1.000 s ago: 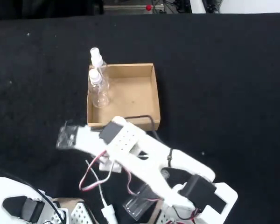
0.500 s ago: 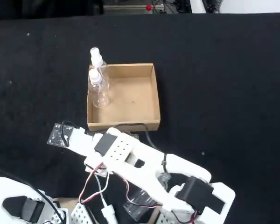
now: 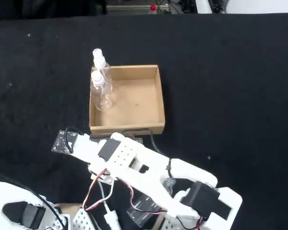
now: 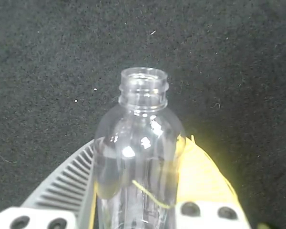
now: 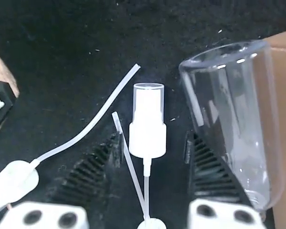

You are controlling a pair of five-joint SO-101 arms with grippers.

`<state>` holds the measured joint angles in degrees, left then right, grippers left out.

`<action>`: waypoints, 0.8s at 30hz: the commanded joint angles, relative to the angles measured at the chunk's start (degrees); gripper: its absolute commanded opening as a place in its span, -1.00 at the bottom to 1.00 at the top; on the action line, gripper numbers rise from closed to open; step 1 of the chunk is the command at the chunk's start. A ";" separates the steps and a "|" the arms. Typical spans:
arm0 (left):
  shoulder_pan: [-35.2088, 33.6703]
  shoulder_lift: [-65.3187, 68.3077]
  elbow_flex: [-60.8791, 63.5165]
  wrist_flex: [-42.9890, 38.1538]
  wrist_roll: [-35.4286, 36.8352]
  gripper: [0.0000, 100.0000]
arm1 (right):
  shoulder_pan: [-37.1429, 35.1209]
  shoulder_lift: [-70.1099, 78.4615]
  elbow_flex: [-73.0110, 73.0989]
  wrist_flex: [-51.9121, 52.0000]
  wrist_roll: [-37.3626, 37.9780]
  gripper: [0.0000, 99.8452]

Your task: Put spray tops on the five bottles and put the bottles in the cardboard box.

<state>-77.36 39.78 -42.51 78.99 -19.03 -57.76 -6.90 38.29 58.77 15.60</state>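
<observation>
Your right end effector [image 5: 152, 142] sits wide astride a spray top [image 5: 147, 126], probably light and slick, so pinch its collar; left end effector [image 4: 139, 152] grips the uncapped bottle [image 4: 143, 95].

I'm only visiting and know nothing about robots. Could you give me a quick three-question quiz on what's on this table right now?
1. True or false: the bottle held in the left gripper is already capped.
2. How many capped bottles stand at the left side of the cardboard box in the high view? A) none B) two C) five
3. Fill in: between the open fingers of the right gripper lies a white ____.
Key: 1 false, its neck is open; 2 B; 3 spray top.
</observation>
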 commanded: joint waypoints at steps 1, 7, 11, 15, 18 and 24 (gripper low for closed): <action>-0.57 -0.97 -3.30 0.09 0.09 -0.85 | -0.53 -0.22 0.31 -1.41 0.09 -0.60; -0.57 -0.97 -3.30 0.09 0.09 -0.85 | -0.53 -0.22 4.35 -4.92 0.09 -0.60; -0.66 -0.97 -3.30 0.09 0.09 -0.85 | -0.53 -0.31 5.14 -5.63 -0.09 -0.60; -0.75 -0.97 -3.30 0.09 0.09 -0.85 | -0.53 -1.89 2.59 -0.88 -0.26 -0.60; -0.75 -0.97 -3.30 0.09 0.00 -0.85 | -0.53 -4.79 -3.21 7.82 -0.44 -0.60; -0.75 -0.97 -3.30 0.09 0.00 -0.85 | -4.75 -10.42 -4.18 13.98 -8.62 -0.60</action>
<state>-77.36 39.78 -42.51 78.99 -19.03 -59.16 -12.97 35.56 71.43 11.21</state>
